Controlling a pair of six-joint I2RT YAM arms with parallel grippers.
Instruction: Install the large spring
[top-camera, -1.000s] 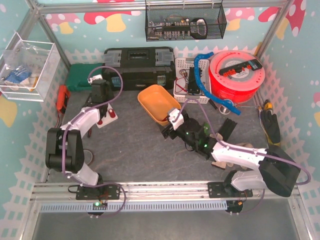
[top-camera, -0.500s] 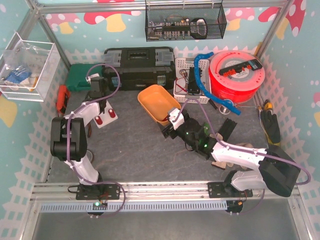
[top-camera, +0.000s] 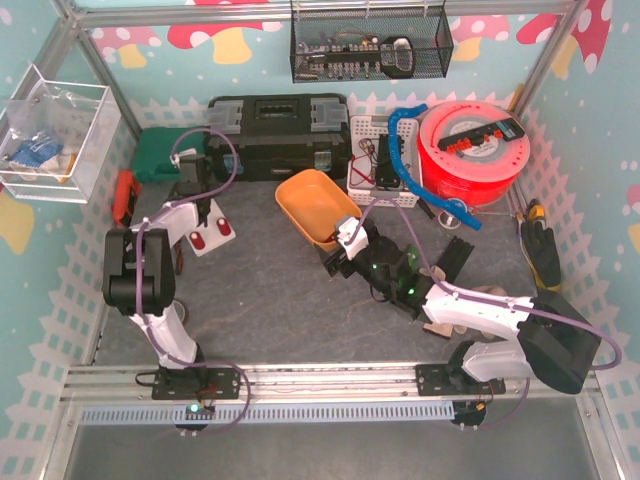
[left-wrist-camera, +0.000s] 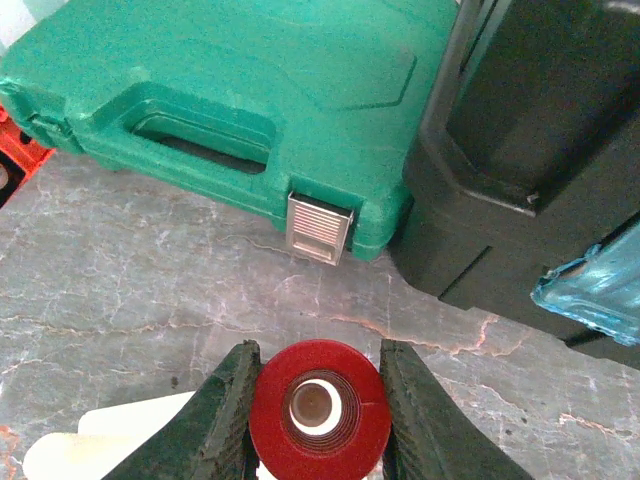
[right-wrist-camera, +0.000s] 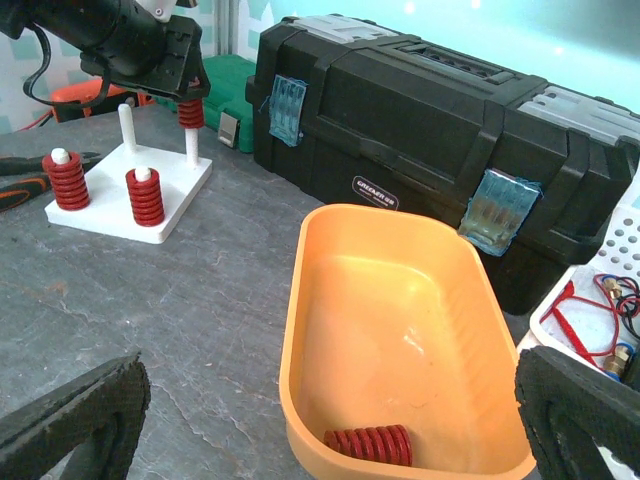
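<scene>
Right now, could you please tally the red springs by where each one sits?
Ungripped red coil springs on white plastic peg stand: 2
Gripped red coil spring in left claw, over a peg: 1
Loose red coil spring in orange plastic bin: 1
Total: 4

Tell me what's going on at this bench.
The left gripper is clamped on a red spring threaded onto a rear peg of the white stand, high up and not yet seated. Two more springs already sit on pegs; one peg is bare. The right gripper hangs open over the orange bin, where another spring lies.
</scene>
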